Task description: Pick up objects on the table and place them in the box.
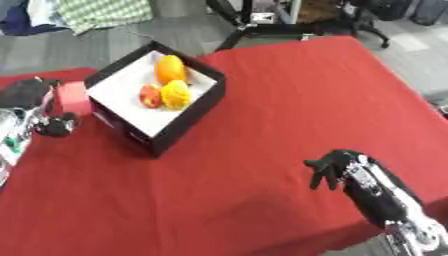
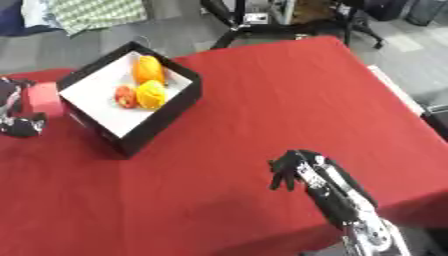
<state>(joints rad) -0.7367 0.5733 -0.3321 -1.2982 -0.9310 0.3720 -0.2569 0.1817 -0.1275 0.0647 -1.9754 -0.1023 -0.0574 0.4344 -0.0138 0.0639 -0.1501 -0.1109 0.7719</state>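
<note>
A black box [image 1: 188, 117] with a white inside stands on the red table [image 1: 289, 100] at the upper left. Inside it lie an orange fruit [image 1: 170, 68], a yellow fruit [image 1: 176, 94] and a small red fruit [image 1: 150, 96]. My right hand [image 1: 331, 169] hovers low over the table's front right, fingers relaxed and pointing down, holding nothing. My left hand [image 1: 56, 125] shows as a dark shape at the left edge, just left of the box and with a pink-red object [image 1: 72, 97] between its fingers.
A dark bundle [image 1: 22, 92] lies beyond the far left of the table. Beyond the far edge are a grey floor, chair legs [image 1: 262, 27] and a checked cloth [image 1: 109, 12]. The table's right edge drops off near my right arm.
</note>
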